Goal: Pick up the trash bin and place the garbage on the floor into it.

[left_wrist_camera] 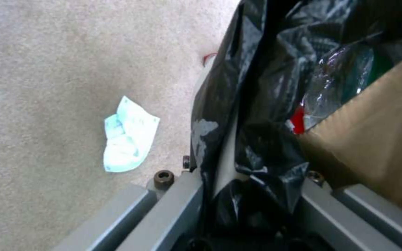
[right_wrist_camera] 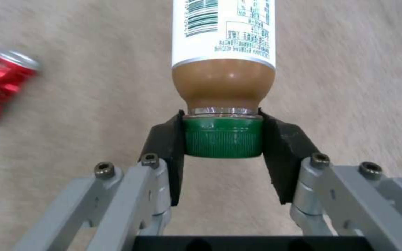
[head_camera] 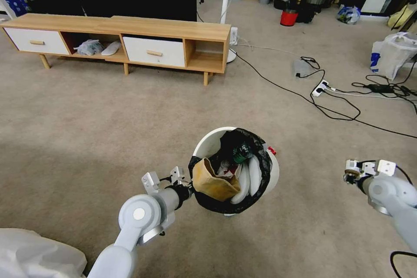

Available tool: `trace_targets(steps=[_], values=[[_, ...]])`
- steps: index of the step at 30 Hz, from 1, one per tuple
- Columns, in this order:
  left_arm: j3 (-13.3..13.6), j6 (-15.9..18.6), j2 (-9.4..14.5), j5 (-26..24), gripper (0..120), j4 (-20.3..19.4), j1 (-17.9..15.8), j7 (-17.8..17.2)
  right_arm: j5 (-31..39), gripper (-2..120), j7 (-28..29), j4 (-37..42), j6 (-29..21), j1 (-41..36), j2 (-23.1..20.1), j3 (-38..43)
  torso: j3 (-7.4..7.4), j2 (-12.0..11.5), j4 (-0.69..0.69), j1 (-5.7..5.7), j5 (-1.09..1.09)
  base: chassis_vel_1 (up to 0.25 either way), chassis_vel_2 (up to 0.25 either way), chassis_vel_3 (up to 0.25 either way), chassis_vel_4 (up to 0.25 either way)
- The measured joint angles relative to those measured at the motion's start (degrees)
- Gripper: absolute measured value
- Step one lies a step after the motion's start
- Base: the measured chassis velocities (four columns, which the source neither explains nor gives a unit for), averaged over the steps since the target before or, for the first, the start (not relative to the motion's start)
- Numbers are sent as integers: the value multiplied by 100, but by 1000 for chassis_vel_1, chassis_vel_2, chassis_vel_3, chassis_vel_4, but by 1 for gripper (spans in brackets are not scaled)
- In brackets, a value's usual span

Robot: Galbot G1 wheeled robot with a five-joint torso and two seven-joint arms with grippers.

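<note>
The trash bin (head_camera: 207,140), white with a black bag liner, hangs above the floor (head_camera: 87,130) in front of me, and my left gripper (head_camera: 187,187) is shut on its near rim. Inside lie a brown carton (head_camera: 215,182), a green bottle (head_camera: 241,153) and white crumpled pieces (head_camera: 248,177). In the left wrist view the gripper (left_wrist_camera: 238,195) clamps the bag-covered rim (left_wrist_camera: 226,153). My right gripper (head_camera: 349,176) is off to the bin's right. In the right wrist view that gripper (right_wrist_camera: 223,136) is shut on the green cap of a white-labelled bottle (right_wrist_camera: 224,42) of brown liquid. A crushed red can (right_wrist_camera: 1,87) lies on the carpet.
A pale crumpled paper scrap (left_wrist_camera: 127,136) lies on the carpet beside the bin. A low wooden cabinet (head_camera: 130,39) stands at the back left. Black cables and a power strip (head_camera: 321,89) cross the floor at right, near a white plastic bag (head_camera: 391,56). Farther back stands a red bucket (head_camera: 288,17).
</note>
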Motion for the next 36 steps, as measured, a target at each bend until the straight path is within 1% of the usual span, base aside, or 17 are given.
trace_targets(steps=[2,3,5,9,11,14,17,20,23,27,36], values=[[-31,0,-4,23,0,-4,16,0,155,34,75,405,1,-33,-146,35,0,0,-1,0,-1,0,0,0,0],[-31,0,-4,23,0,-4,16,0,155,34,75,405,1,-33,-146,35,0,0,-1,0,-1,0,0,0,0],[-57,0,-13,31,0,-12,27,0,255,34,114,725,0,-42,-271,43,0,0,-5,0,-1,0,0,0,0],[-73,0,-22,45,0,-12,37,0,280,34,124,1040,0,-48,-397,58,0,0,-3,0,-2,0,0,0,0],[-77,1,-44,76,0,-7,51,0,350,34,150,1437,0,-53,-496,76,0,0,-4,0,-2,0,0,0,0],[-77,0,-58,90,0,3,51,0,407,34,195,1632,0,-48,-520,80,0,0,-3,0,-2,0,0,0,0],[-78,0,-65,98,0,8,49,0,483,34,287,2066,-2,-21,-597,86,0,0,-3,0,-2,0,0,0,0],[-80,0,-58,98,0,8,50,0,503,34,302,2142,-2,-15,-614,86,0,0,-4,0,-2,0,0,0,0],[-91,0,-31,97,0,12,46,0,564,34,367,2464,7,32,-674,101,0,0,-3,0,-2,0,0,0,0],[-86,0,-36,97,0,42,36,0,625,34,393,2670,14,45,-712,133,0,0,-3,0,-2,0,0,0,0],[-56,3,-37,107,0,140,-18,11,617,34,331,3236,111,73,-865,229,0,0,-3,0,-2,0,0,0,0]])
